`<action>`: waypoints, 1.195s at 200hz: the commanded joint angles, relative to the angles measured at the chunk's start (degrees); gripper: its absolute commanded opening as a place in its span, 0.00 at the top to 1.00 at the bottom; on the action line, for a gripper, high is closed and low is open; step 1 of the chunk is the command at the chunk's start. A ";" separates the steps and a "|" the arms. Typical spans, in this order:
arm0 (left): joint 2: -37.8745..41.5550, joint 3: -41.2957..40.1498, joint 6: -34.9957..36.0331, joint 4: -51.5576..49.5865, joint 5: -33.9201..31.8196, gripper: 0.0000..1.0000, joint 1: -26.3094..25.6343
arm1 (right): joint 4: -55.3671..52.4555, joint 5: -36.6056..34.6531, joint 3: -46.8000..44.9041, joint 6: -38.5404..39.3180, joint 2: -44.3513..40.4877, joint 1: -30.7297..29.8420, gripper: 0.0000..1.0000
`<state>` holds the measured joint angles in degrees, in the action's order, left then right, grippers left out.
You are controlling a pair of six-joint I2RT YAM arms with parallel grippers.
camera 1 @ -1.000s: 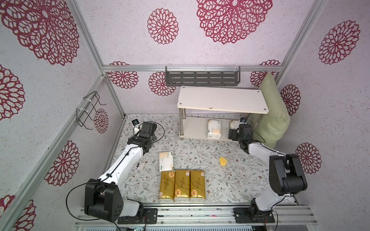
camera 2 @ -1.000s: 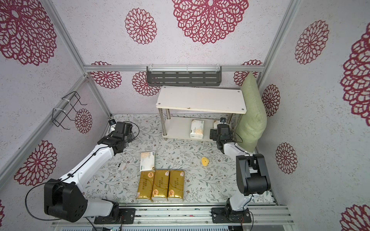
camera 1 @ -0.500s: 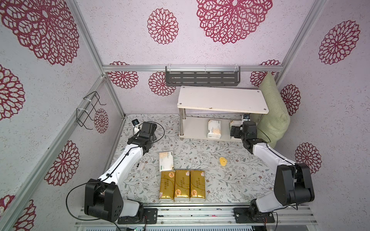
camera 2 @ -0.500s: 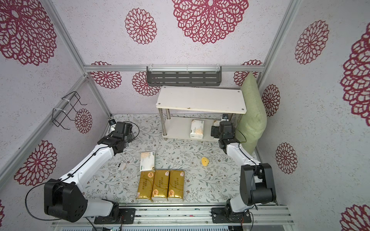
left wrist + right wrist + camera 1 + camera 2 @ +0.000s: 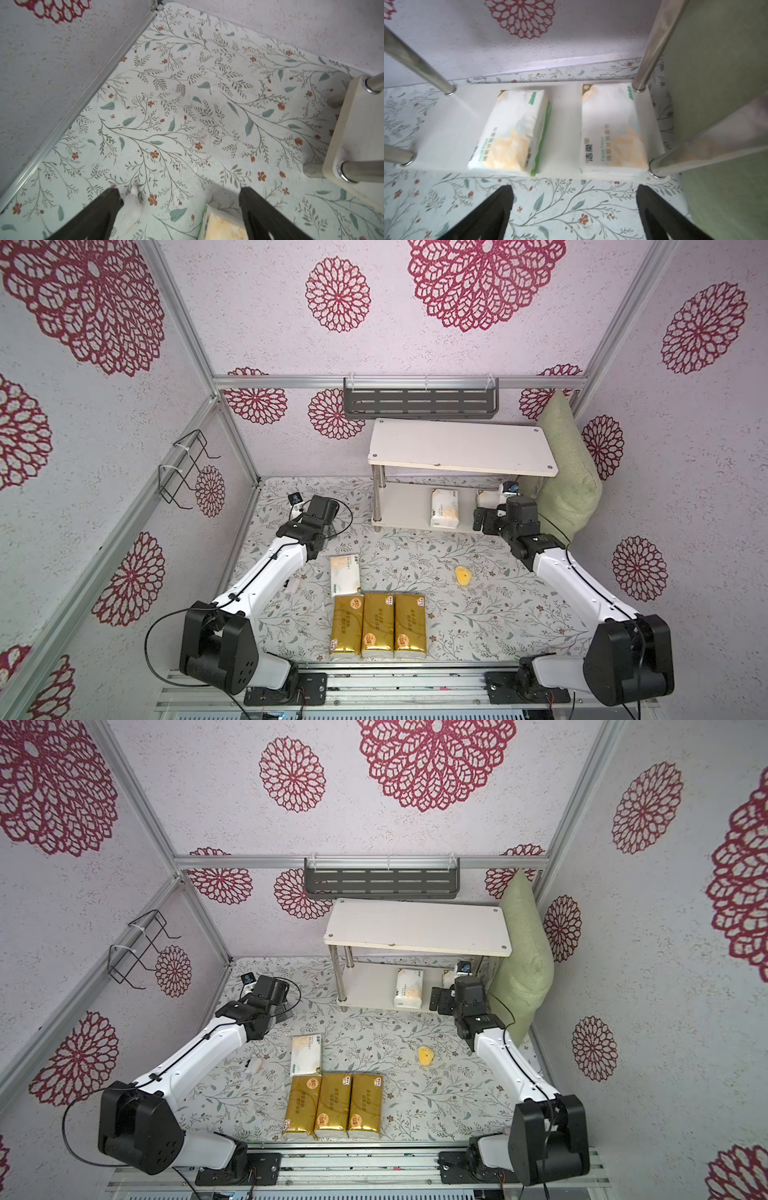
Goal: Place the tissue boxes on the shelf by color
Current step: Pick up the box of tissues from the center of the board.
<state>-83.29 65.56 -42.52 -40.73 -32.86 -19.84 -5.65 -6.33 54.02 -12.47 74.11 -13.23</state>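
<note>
1. Now the right gripper (image 5: 575, 187) has backed off the shelf (image 5: 457, 448) front edge, jaws wide and empty.
2. So two orange-patched white tissue boxes (image 5: 512, 128) lie on its lower board, centre and right end.
3. Three shiny gold tissue boxes (image 5: 378, 624) and the third white box (image 5: 345, 574) wait near the table (image 5: 498, 614) front edge. The left gripper (image 5: 178, 189) is also spread and empty.

green "Facial Tissue" lengthwise on a white tissue pack (image 5: 611, 126) on the shelf (image 5: 564, 124), blurred Chinese characters beside it, gold packs (image 5: 378, 624) carry print too small to read
</note>
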 commanded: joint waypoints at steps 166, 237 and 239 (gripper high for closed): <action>3.04 -17.21 -6.16 1.90 9.40 0.03 -17.21 | 4.99 1.50 -9.71 -4.67 -2.29 -9.33 0.01; 8.49 -22.22 -3.27 10.69 12.24 0.03 -18.58 | 5.50 1.25 -9.56 -4.60 -1.64 -10.23 0.01; 8.49 -22.27 -3.14 10.81 12.35 0.03 -18.62 | 5.50 1.28 -9.62 -4.65 -1.56 -10.28 0.01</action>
<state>-76.44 43.77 -47.48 -33.76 -22.06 -37.47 -1.54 -4.67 43.46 -16.21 72.12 -22.85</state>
